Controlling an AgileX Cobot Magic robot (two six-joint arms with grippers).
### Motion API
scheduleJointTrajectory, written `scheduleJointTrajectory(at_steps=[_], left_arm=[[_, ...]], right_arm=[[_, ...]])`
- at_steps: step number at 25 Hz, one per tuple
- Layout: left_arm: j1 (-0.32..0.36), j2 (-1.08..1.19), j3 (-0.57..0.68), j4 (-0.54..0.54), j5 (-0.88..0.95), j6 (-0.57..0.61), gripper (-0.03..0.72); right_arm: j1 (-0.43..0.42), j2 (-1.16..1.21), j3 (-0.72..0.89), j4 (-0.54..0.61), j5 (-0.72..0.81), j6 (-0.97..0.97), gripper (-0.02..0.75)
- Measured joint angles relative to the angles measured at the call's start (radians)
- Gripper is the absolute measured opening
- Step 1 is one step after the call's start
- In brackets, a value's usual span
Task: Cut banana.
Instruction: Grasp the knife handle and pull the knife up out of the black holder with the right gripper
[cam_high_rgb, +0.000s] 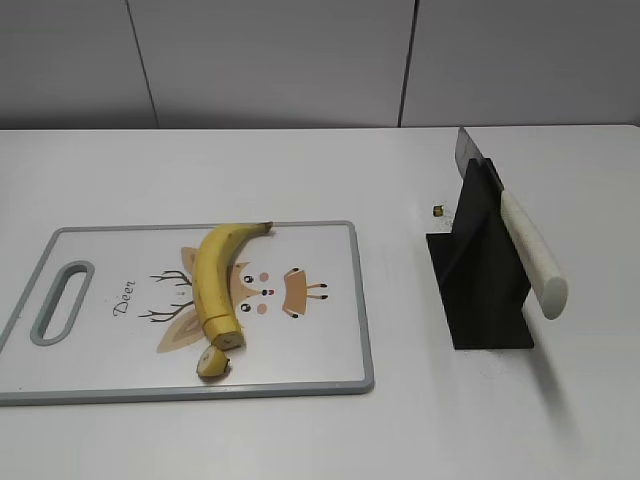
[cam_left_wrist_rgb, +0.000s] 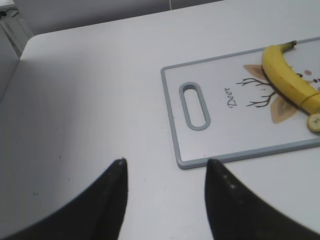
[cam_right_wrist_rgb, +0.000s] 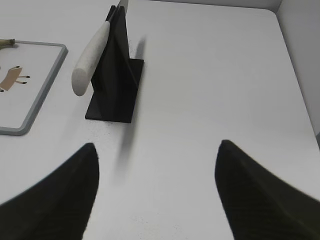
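Banana (cam_high_rgb: 213, 280): yellow, unpeeled, curved; lies on the board over the printed deer face, dark stem tip toward the far edge, near end cut flat.
Slice (cam_high_rgb: 211, 362): one cut-off end piece, just beside the flat cut end, close to the board's near edge; pale cut face shows in the left wrist view (cam_left_wrist_rgb: 314, 122).
Board (cam_high_rgb: 330, 300): white with grey rim, slot handle at its left end, the word "Deer" and antlers printed beside the handle; flat on the table (cam_high_rgb: 300, 170).
Knife (cam_high_rgb: 532, 255): white handle, blade slotted into the stand, handle slanting out toward the near right.
Stand (cam_high_rgb: 480, 275): black, upright on a flat base, to the right of the board and apart from it.
Speck (cam_high_rgb: 438, 211): small dark bit on the table, left of the stand.
Left gripper (cam_left_wrist_rgb: 165, 162): released, jaws spread, empty, above bare table near the board's handle end.
Right gripper (cam_right_wrist_rgb: 157, 150): released, jaws wide apart, empty, above bare table on the near side of the stand.
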Motion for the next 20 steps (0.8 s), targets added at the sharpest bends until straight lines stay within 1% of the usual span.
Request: scheduleJointTrajectory(at_steps=[20], left_arm=[[0.0, 0.0, 0.0, 0.0, 0.0, 0.0, 0.49]], right_arm=[[0.0, 0.0, 0.0, 0.0, 0.0, 0.0, 0.546]])
